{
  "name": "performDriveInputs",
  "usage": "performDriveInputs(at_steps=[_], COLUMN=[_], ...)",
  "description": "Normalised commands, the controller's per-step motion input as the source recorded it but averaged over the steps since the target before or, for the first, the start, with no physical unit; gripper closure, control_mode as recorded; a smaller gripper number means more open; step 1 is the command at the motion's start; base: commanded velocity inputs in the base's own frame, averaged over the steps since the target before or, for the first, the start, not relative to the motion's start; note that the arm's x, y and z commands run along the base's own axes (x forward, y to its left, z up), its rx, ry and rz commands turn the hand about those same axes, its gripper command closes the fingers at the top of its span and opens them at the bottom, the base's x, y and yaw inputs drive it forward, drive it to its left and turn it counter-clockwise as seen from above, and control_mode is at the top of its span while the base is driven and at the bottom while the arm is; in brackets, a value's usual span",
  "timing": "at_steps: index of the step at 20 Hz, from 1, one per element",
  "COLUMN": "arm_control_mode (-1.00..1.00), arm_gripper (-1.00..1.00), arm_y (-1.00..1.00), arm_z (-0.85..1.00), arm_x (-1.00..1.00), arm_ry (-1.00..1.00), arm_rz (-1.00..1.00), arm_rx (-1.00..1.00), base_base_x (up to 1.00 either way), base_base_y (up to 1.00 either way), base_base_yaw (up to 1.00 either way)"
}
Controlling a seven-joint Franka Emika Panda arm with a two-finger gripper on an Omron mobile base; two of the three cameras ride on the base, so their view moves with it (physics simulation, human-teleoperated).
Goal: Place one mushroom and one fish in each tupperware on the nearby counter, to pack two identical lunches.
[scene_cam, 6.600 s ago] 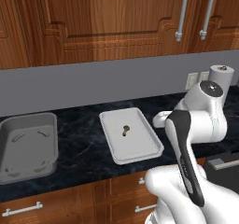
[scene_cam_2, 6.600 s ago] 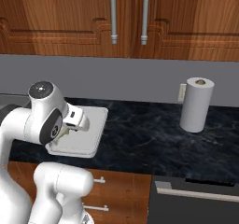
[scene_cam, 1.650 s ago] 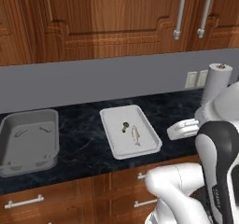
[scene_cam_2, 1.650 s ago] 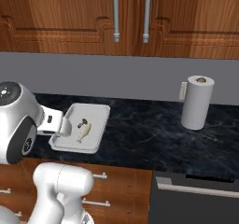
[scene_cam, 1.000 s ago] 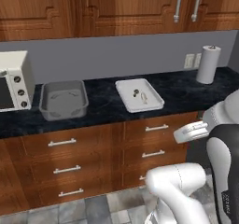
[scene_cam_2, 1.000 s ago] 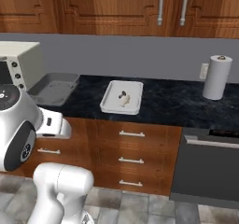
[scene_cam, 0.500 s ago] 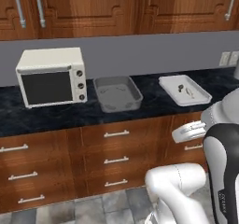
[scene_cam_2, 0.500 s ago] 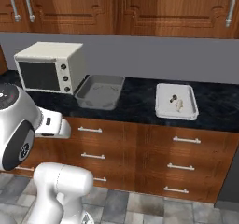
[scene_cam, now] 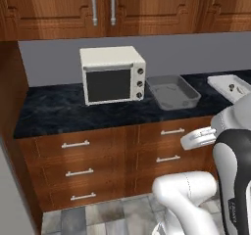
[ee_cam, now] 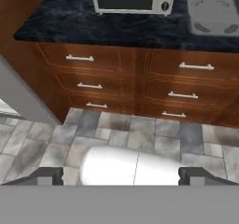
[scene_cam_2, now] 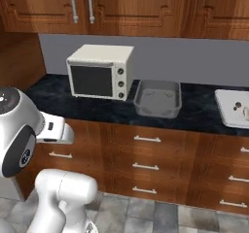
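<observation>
Tool [ee_cam: 121, 174] looks spread wide, gripping nothing. Risk imo: the grey tub [scene_cam: 172, 91] is bare while the white tray [scene_cam_2: 234, 108] at 3 o'clock gets double-packed.

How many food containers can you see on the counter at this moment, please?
2. A grey tub sits just right of the toaster oven, and a white tray lies farther right, cut off by the picture's edge. More could lie beyond it.
</observation>
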Motion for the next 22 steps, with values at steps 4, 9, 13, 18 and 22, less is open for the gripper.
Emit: performDriveInputs(at_steps=[4,9,13,18,22], arm_control_mode=[1.00,1.00,1.00,1.00,1.00], arm_gripper=[-1.00,-1.00,-1.00,-1.00,-1.00], arm_y=[0.00,0.00,0.00,0.00,0.00], arm_z=[0.00,0.00,0.00,0.00,0.00], arm_x=[0.00,0.00,0.00,0.00,0.00], arm_ry=[0.00,0.00,0.00,0.00,0.00], arm_rz=[0.00,0.00,0.00,0.00,0.00], arm_rx=[0.00,0.00,0.00,0.00,0.00], base_base_x=[-0.39,-0.37,-0.33,-0.19,-0.03], base_base_y=[1.00,1.00,1.00,1.00,0.94], base_base_yaw=[0.02,0.01,0.05,0.12,0.18])
